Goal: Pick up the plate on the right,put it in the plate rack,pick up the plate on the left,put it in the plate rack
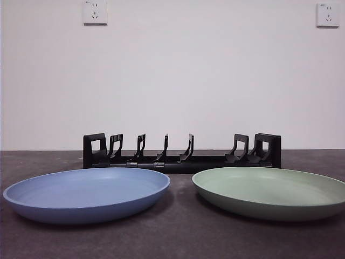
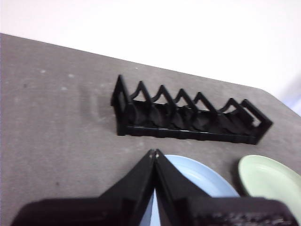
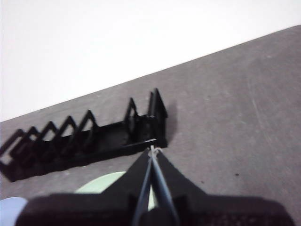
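A blue plate (image 1: 86, 194) lies flat on the left of the dark table, a green plate (image 1: 271, 191) on the right. Behind both stands the long black plate rack (image 1: 182, 152), with nothing in its slots. My left gripper (image 2: 154, 153) is shut and hangs above the blue plate (image 2: 197, 179), short of the rack (image 2: 188, 115); the green plate (image 2: 270, 181) lies off to one side. My right gripper (image 3: 153, 149) is shut, high over the green plate (image 3: 108, 182), its tips near the rack's (image 3: 84, 139) tall end. Neither arm shows in the front view.
The dark grey table (image 1: 178, 237) runs back to a white wall with two sockets (image 1: 95, 12). A sliver of the blue plate (image 3: 11, 207) shows in the right wrist view. Bare tabletop (image 2: 51, 127) lies beside the rack's end.
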`<state>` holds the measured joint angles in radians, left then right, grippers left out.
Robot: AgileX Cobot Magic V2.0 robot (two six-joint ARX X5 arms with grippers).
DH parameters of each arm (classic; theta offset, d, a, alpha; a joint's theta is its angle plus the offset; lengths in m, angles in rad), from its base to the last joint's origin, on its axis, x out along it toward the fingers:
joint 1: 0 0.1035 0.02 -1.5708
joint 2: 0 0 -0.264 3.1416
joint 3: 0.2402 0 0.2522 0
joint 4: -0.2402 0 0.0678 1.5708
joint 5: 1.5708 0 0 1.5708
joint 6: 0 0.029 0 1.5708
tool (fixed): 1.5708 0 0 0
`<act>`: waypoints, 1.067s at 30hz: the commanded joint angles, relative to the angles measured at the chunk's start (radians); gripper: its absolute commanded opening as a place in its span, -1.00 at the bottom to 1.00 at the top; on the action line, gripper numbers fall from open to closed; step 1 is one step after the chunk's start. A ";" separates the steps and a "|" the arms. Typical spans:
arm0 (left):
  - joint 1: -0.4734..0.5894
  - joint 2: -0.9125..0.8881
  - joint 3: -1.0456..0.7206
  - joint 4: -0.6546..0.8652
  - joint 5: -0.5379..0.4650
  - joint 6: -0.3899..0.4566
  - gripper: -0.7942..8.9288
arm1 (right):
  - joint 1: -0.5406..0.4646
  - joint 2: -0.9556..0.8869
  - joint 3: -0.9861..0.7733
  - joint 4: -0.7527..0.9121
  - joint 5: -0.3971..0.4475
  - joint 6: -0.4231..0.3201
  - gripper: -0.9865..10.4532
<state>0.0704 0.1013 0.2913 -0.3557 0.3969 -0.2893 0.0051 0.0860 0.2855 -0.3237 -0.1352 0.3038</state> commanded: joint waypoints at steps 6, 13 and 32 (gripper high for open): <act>0.003 0.146 0.210 -0.130 0.157 0.040 -0.85 | 0.001 0.183 0.303 -0.246 -0.105 -0.141 -0.85; -0.006 0.287 0.406 -0.288 0.301 0.135 -0.85 | 0.001 0.370 0.575 -0.515 -0.188 -0.276 -0.85; -0.127 0.502 0.634 -0.570 0.318 0.316 0.10 | 0.002 0.567 0.793 -0.798 -0.244 -0.390 -0.55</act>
<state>-0.0536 0.6044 0.9237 -0.9283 0.7109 0.0216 0.0063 0.6548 1.0752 -1.1290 -0.3748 -0.0792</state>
